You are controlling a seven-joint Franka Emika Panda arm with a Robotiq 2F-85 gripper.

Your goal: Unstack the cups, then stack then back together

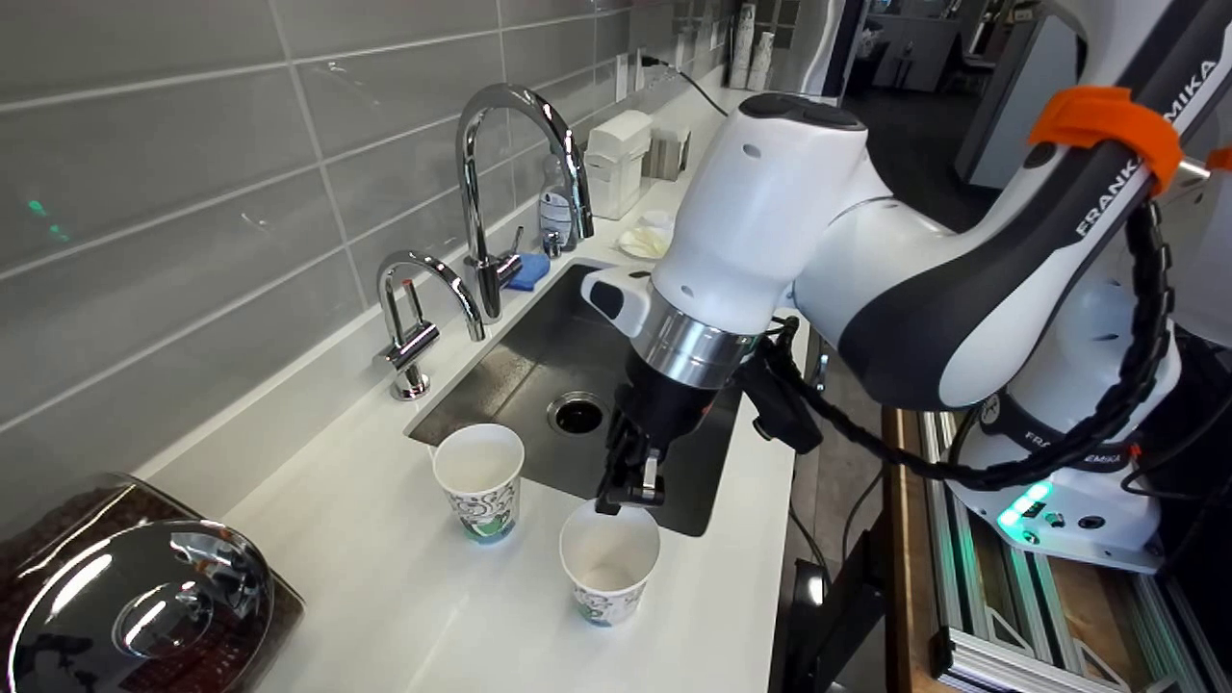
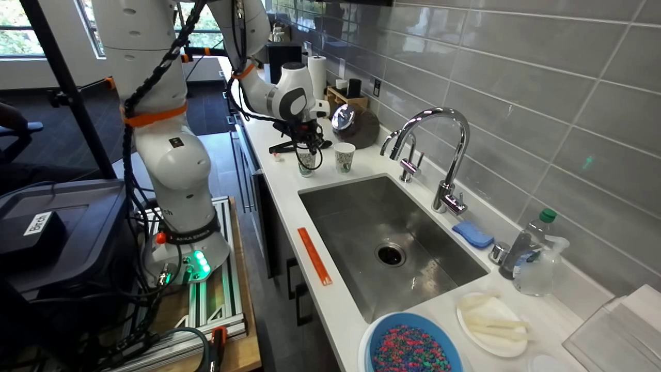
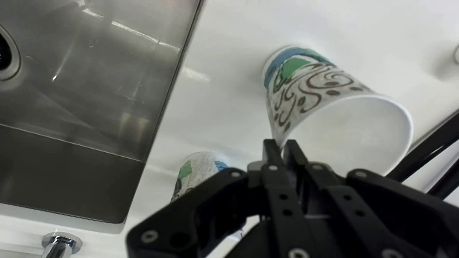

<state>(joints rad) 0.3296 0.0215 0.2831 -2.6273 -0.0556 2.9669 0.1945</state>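
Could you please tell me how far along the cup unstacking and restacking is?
Unstacking looks done: the wall-side cup and the robot-side cup stand apart on the counter. Now: the gripper is opening, letting go of the robot-side cup, at its rim. Left: nesting one cup inside the other, since neither sits in the other yet.
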